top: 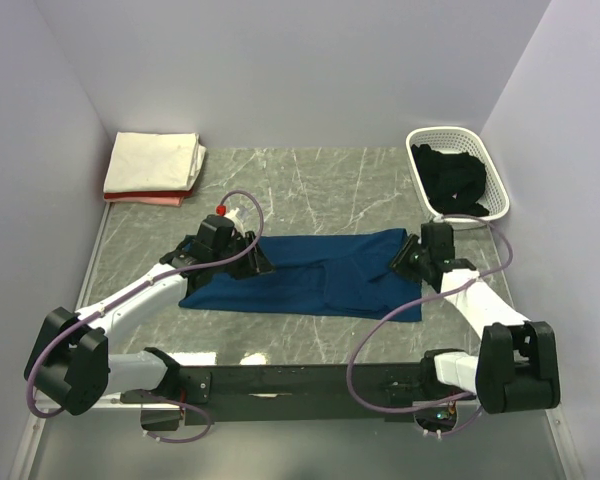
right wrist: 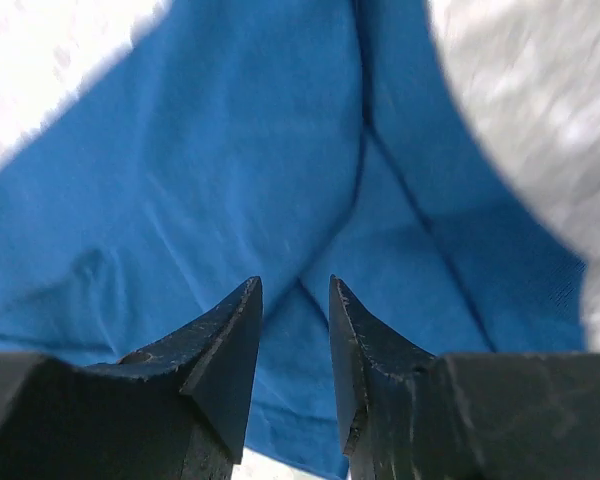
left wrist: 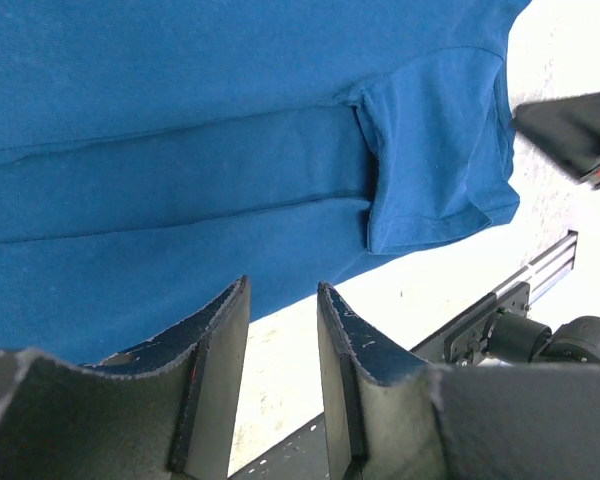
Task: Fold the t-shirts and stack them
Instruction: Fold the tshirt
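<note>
While left end effector [left wrist: 282,286] and right end effector [right wrist: 295,282] sit narrowly spread, they partly mask the navy t-shirt [top: 325,275].

You face a grey marbled tabletop [top: 330,190] with pale veins, closed in by plain lavender-white walls: the back wall [top: 300,60], the left wall [top: 30,180] and the right wall [top: 570,150]. A black rail [top: 310,380] runs along its near edge. A white lattice basket [top: 443,131] stands in the far right corner. The light is soft and even.
</note>
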Controlling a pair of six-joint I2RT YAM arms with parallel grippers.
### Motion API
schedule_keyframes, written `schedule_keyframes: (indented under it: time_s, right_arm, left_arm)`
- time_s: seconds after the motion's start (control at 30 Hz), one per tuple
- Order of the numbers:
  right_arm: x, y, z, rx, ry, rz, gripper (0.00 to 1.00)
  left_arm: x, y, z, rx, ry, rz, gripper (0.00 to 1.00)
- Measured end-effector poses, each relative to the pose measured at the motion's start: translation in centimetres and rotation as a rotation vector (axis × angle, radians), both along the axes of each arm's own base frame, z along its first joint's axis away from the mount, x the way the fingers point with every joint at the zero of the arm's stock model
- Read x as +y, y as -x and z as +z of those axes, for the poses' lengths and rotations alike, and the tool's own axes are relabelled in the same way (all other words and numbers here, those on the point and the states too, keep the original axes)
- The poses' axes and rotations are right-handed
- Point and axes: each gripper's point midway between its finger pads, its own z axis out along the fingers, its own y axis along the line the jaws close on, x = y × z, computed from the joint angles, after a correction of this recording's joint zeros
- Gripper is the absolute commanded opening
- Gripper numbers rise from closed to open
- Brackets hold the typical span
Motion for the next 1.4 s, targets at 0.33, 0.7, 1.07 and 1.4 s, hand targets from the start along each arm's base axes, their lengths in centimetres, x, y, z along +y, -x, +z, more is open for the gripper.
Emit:
schedule_keyframes:
  time_s: [0.33, 0.7, 1.07, 1.4]
  right_arm:
    - [4.5, 3.4, 0.4, -0.023, -0.058, 0.098, 0.41]
    - [3.7, 8.1, 0.4, 0.0, -0.076, 0.018, 0.42]
    - [2.8, 9.9, -1.7, 0.096, -0.053, -0.036, 0.4]
    - [3.1, 10.0, -3.2, 0.143, -0.06, -0.029, 0.0]
  left_arm:
    - [-0.1, 0.2, 0.1, 0.004, 0.007, -0.009, 0.39]
    - [-0.1, 0.1, 0.2, -0.001, 0.01, -0.009, 0.39]
    - [0.1, 0.5, -0.4, 0.009, 0.005, -0.008, 0.39]
    - [0.1, 0.5, -0.4, 0.009, 0.004, -0.009, 0.39]
